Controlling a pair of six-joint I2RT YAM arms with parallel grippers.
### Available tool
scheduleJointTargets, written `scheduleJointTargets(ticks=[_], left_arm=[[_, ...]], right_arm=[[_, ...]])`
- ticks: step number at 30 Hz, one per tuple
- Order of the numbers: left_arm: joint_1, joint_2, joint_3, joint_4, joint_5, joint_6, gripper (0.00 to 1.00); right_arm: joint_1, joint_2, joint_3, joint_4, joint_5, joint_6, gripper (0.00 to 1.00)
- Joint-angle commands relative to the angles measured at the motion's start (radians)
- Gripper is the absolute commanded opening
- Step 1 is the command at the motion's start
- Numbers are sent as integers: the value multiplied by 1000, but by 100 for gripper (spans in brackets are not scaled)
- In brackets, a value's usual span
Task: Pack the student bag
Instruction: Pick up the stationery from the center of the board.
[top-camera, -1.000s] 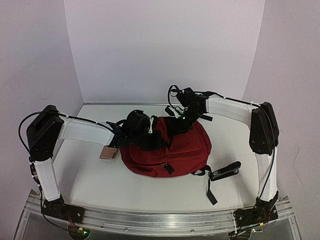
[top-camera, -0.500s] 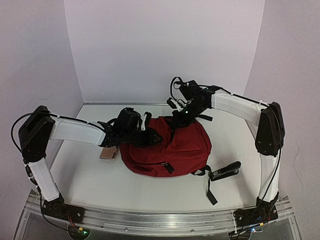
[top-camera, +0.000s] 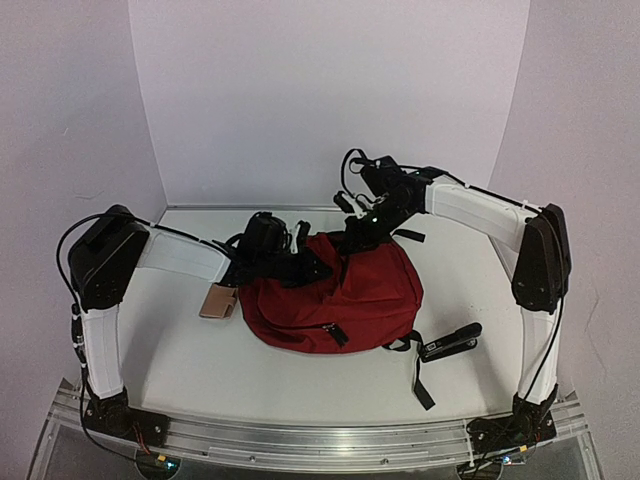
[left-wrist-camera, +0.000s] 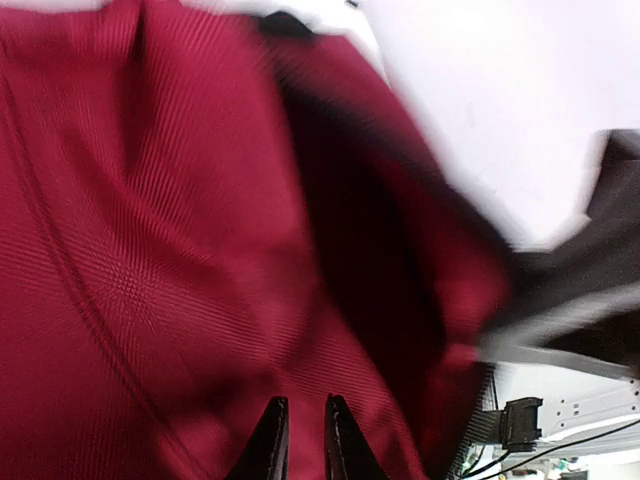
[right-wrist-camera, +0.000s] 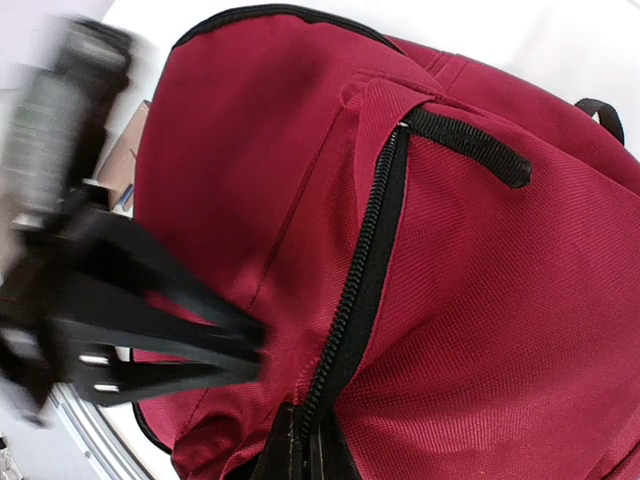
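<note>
Two things lie nearest my bases on the white worktop (top-camera: 200, 365): a loose black strap (top-camera: 420, 385) trailing from the bag's near right corner, and just beyond it a black stapler-shaped object (top-camera: 450, 342) lying flat close beside that corner. Behind them the student bag (top-camera: 345, 300) sits slumped in the middle of the worktop, dark red and the largest thing in view. Off its left side lies a flat tan object (top-camera: 217, 301), close to the bag; whether the two touch I cannot tell.

My left end effector (left-wrist-camera: 301, 442) comes in from the left, past that tan object, onto the upper left of the bag. Its fingertips stand a narrow slit apart, right against the red cloth, and I cannot tell whether any fold is caught between them. In my right wrist view its two black fingers show, reaching in over the red cloth from the left.

Farther on, my right end effector (right-wrist-camera: 303, 452) reaches from the far right to the bag's far edge. Its fingertips are pressed together, pinching the bag at the end of the black main zipper (right-wrist-camera: 365, 270). The zipper runs closed away from them, up to a black ribbed pull tab lying on the cloth, its end free
</note>
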Motion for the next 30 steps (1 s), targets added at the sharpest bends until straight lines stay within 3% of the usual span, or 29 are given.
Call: scheduleJointTargets(ticks=[1, 4, 6, 12, 17, 20, 24, 30], left_arm=[[-3, 92, 74, 33, 76, -38, 13], [-3, 94, 70, 13, 57, -37, 18], [-3, 66, 58, -12, 34, -25, 26], [1, -77, 0, -99, -70, 28, 56], [9, -178, -40, -194, -132, 71, 81], [10, -225, -46, -257, -142, 103, 91], [9, -277, -64, -326, -154, 127, 97], [9, -333, -97, -359, -146, 138, 100]], right_arm=[[-1, -80, 47, 11, -71, -12, 0], [-1, -73, 29, 11, -89, -10, 0], [0, -64, -2, 11, -93, -21, 7], [-8, -114, -71, -3, -84, -79, 54], [-46, -211, -85, -93, -81, -197, 79], [-78, -283, -124, -185, -95, -313, 89], [-84, -431, -267, -299, -15, -532, 98], [-91, -605, -534, -422, 165, -823, 98]])
